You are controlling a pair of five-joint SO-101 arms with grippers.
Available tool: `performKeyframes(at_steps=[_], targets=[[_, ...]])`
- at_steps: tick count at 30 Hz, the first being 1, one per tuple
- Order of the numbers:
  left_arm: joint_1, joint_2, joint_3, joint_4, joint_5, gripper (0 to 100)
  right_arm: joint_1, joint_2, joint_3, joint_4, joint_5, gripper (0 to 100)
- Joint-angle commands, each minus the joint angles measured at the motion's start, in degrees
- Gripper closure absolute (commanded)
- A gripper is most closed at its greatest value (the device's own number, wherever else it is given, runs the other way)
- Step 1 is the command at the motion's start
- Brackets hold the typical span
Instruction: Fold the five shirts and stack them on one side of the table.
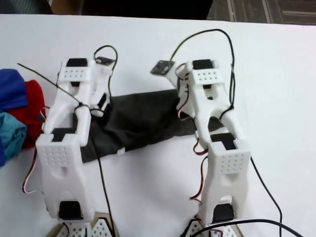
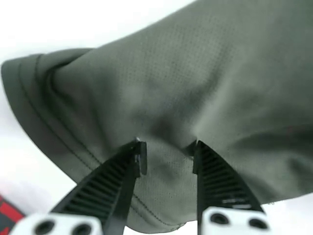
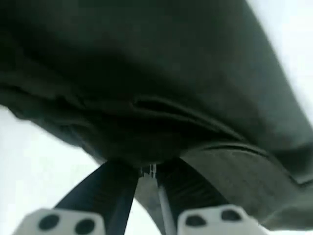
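The dark shirt (image 1: 140,123) lies stretched flat on the white table (image 1: 276,74), running from the left tool (image 2: 168,152) across to the right tool (image 3: 149,171). The left tool's jaws stand apart, both tips pressed down into the cloth just inside a stitched hem. The right tool's jaws are drawn together, pinching a bunched fold of the same shirt. Out past the left tool, on the side away from the right one, sit a blue shirt (image 1: 12,89), a red shirt (image 1: 32,111) and a teal shirt (image 1: 12,133), heaped against each other.
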Motion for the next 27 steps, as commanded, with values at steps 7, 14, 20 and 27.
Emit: performKeyframes(at_steps=[7,14,20,27], targets=[[-0.4,-3.8,-2.2,0.8,-0.1,82,0.9,-4.3,-0.2,-11.7,-22.0,97.8],[-0.4,-3.8,-2.2,0.8,-0.1,82,2.9,-11.5,0.2,-5.4,-22.9,97.8],[-0.4,-3.8,-2.2,0.7,0.0,82,3.2,-12.1,0.3,5.9,-12.9,97.8],[-0.3,-3.8,-2.5,0.8,0.0,82,-0.6,-3.6,0.2,3.4,-12.2,97.8]])
